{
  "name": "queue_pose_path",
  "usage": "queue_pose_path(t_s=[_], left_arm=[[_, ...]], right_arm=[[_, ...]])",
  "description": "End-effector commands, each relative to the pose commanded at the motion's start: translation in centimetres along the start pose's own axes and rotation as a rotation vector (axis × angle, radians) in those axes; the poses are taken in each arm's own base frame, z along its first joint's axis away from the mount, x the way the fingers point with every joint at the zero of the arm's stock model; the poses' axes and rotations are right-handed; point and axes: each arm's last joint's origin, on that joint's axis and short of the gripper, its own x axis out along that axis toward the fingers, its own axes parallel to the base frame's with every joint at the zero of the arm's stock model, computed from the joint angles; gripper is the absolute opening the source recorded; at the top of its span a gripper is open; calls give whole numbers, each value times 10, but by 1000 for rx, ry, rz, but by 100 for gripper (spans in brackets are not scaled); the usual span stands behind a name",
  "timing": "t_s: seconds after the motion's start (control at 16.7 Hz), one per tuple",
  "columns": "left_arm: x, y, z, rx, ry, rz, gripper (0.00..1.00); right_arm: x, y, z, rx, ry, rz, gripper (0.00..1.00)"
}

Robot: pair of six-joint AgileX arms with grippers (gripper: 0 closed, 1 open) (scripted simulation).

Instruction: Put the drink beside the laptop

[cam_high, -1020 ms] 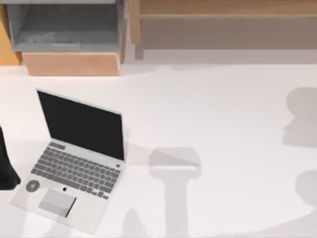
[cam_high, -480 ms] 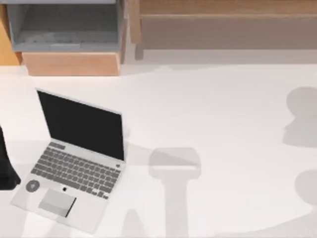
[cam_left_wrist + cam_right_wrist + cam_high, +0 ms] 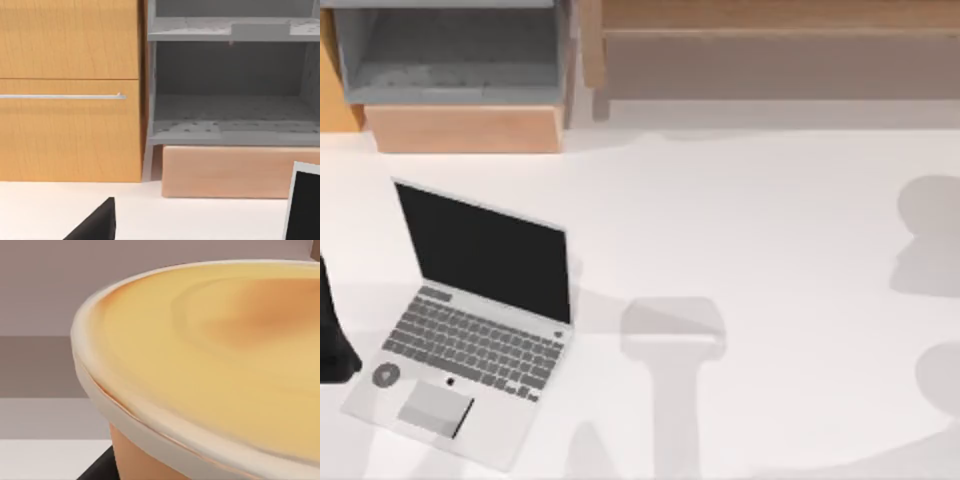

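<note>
**Drink close under the right wrist camera, laptop waiting at the table's left**

Nearest to the right arm's gripper, the drink [image 3: 210, 370] is seen very close in the right wrist view — a pale yellow-orange top with a darker orange streak, a cream rim, and a tan-orange wall below. A dark shape [image 3: 97, 467] is seen just beside the cup's base; whether it is a finger cannot be told, nor whether the cup is gripped or merely approached. Behind the cup, plain brown and grey bands are seen.

In the top view, the laptop [image 3: 470, 330] stands open on the white table [image 3: 770, 250] at its left side, its black screen raised. A dark part of the left arm [image 3: 332, 335] is seen at the table's left edge, just beside the laptop, apparently parked. Farther off, a wooden cabinet [image 3: 70, 90] and a grey shelf unit [image 3: 230, 75] are seen from the left wrist.

The step in hand is judged to be the securing or carrying of the drink. Next, the cup would need to be kept upright and brought across to the bare table just beside the laptop — near, not touching.
</note>
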Motion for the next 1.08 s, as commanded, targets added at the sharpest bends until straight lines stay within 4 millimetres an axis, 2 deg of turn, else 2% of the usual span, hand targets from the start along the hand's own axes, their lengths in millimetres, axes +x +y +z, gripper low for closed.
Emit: queue_pose_path(t_s=[0.84,0.96,1.08], left_arm=[[0,0,0,0,0,0,100],[0,0,0,0,0,0,100],[0,0,0,0,0,0,100]], right_arm=[[1,1,13,0,-16,-3,0],[9,11,27,-2,-68,-12,0],[20,32,44,12,-125,-24,0]])
